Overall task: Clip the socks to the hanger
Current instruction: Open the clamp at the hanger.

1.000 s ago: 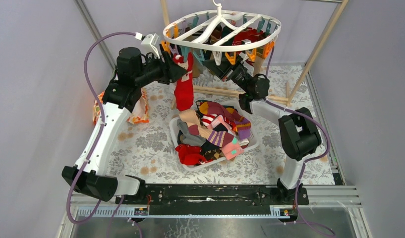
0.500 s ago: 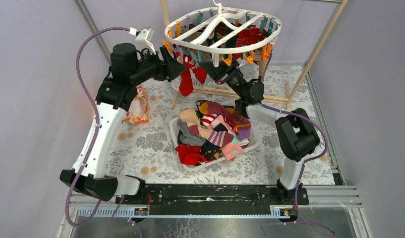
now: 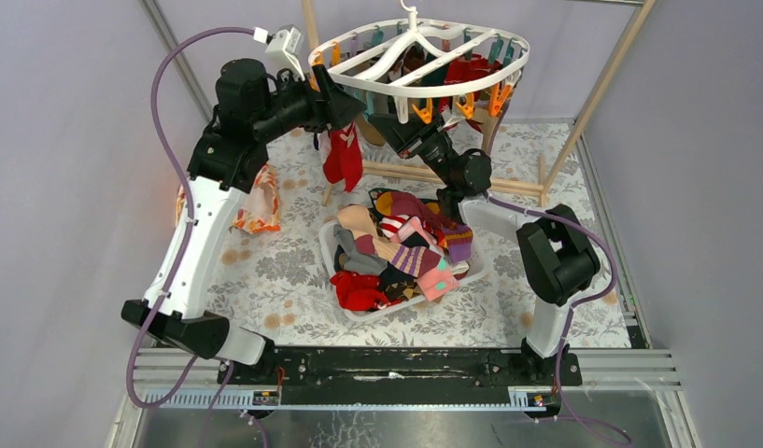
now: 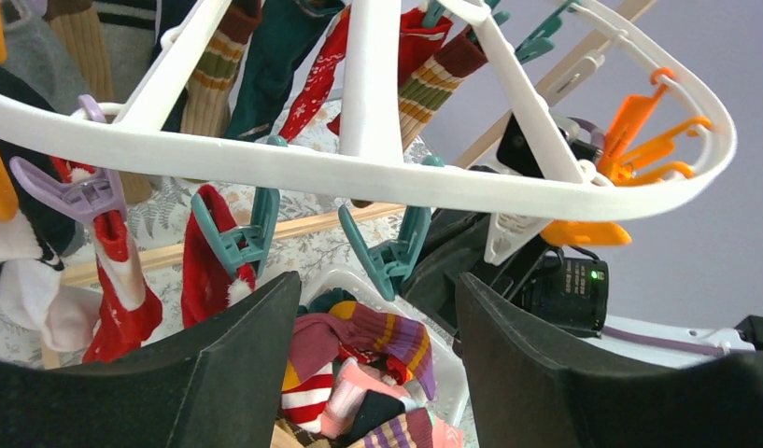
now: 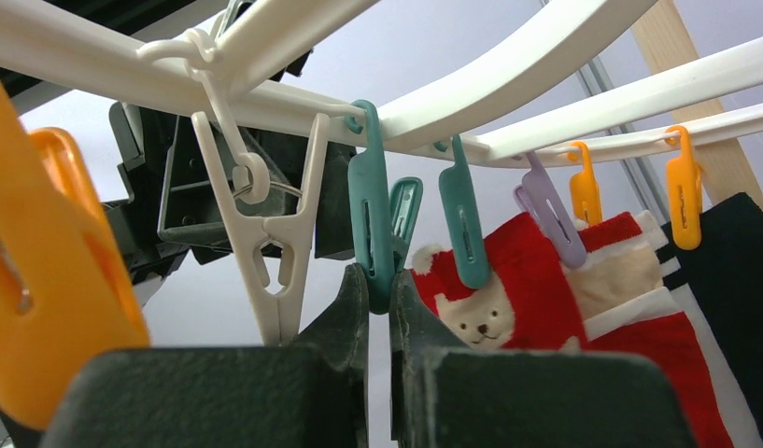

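The white oval hanger (image 3: pixel 396 93) hangs at the top centre, with teal and orange clips and several socks on it. A red sock (image 3: pixel 342 157) hangs from its near-left rim. In the left wrist view it (image 4: pixel 209 285) hangs under a teal clip. My left gripper (image 3: pixel 351 105) is open and empty just below that rim (image 4: pixel 359 173), its jaws wide apart (image 4: pixel 375 285). My right gripper (image 3: pixel 396 126) reaches up under the hanger and is shut on a teal clip (image 5: pixel 377 224), pinching its lower end (image 5: pixel 378 280). More socks (image 3: pixel 401 247) fill the white basket (image 3: pixel 329 250).
An orange floral cloth (image 3: pixel 261 201) lies on the left of the patterned table cover. Light wooden frame poles (image 3: pixel 601 84) stand behind the hanger, with a crossbar (image 3: pixel 424 175) low behind the basket. Grey walls close in both sides.
My left gripper rose, open and empty, by the hanger rim. The red sock still hangs from the hanger. My right gripper turned a little under the rim.
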Action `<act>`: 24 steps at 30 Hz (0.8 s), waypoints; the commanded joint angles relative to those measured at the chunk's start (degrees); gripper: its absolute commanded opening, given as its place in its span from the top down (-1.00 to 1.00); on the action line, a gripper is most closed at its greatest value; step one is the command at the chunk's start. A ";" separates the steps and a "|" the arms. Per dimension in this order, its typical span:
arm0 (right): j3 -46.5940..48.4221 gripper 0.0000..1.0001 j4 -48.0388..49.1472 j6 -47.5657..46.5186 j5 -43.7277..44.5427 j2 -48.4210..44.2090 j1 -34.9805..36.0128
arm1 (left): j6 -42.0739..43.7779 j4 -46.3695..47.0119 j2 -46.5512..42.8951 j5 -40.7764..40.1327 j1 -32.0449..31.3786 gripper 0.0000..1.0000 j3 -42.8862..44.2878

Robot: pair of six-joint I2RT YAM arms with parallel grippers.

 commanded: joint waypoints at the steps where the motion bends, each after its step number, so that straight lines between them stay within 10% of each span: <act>1: 2.26 1.00 -1.96 -5.63 2.52 -1.58 1.59 | -1.68 0.90 1.98 -1.55 -1.56 -0.36 2.75; 24: 1.48 1.00 -8.82 -13.29 5.48 -4.04 3.48 | -3.65 4.77 7.16 -6.26 -2.57 -0.24 7.20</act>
